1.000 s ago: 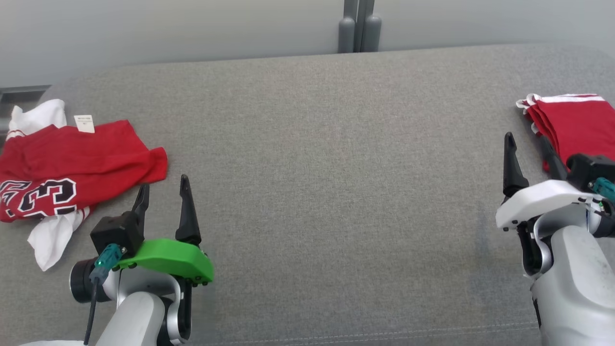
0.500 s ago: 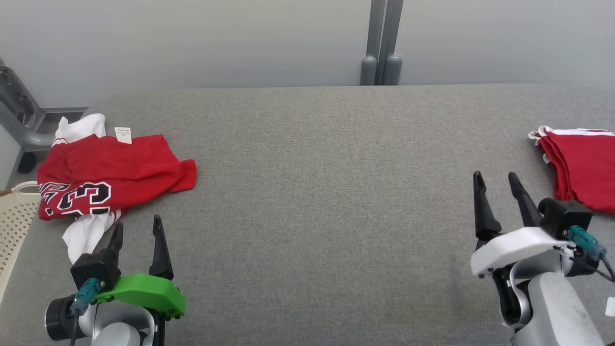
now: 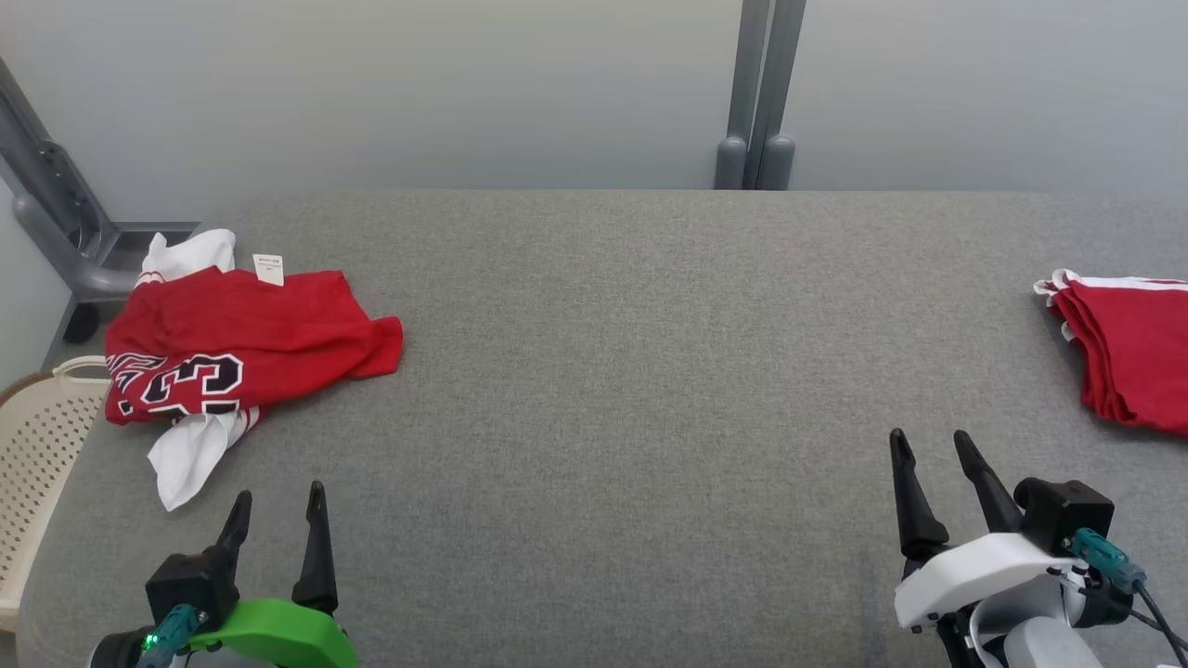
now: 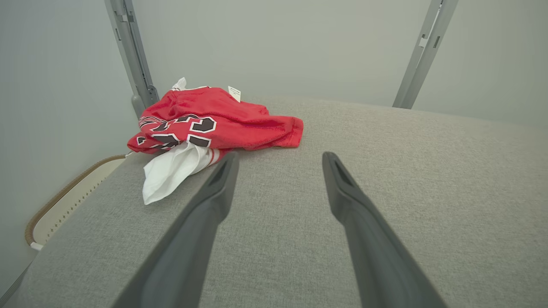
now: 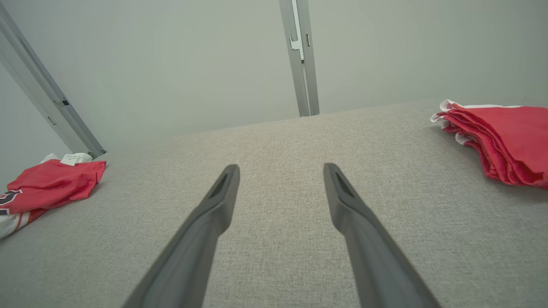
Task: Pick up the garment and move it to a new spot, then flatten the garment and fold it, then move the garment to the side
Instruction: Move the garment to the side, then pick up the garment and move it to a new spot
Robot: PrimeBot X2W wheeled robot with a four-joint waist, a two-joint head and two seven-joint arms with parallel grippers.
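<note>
The garment (image 3: 251, 334) is a crumpled red jersey with black-and-white numbers and white fabric under it, lying at the far left of the grey padded table (image 3: 631, 371). In the left wrist view the garment (image 4: 222, 119) lies ahead and to the left of my fingers. My left gripper (image 3: 279, 492) hovers open and empty near the table's front edge, just nearer than the garment's white corner. My right gripper (image 3: 928, 435) is open and empty at the front right. The right wrist view shows the garment (image 5: 51, 184) far off to the left.
A folded stack of red garments with white trim (image 3: 1137, 357) lies at the table's right edge, beyond and to the right of my right gripper. A cream perforated basket (image 3: 37, 436) sits off the table's left side. Grey metal posts (image 3: 756, 93) stand behind against the wall.
The head camera has risen and pulled back, showing more wall and the basket. Both grippers have drawn back toward the table's near edge, away from the garments, still open.
</note>
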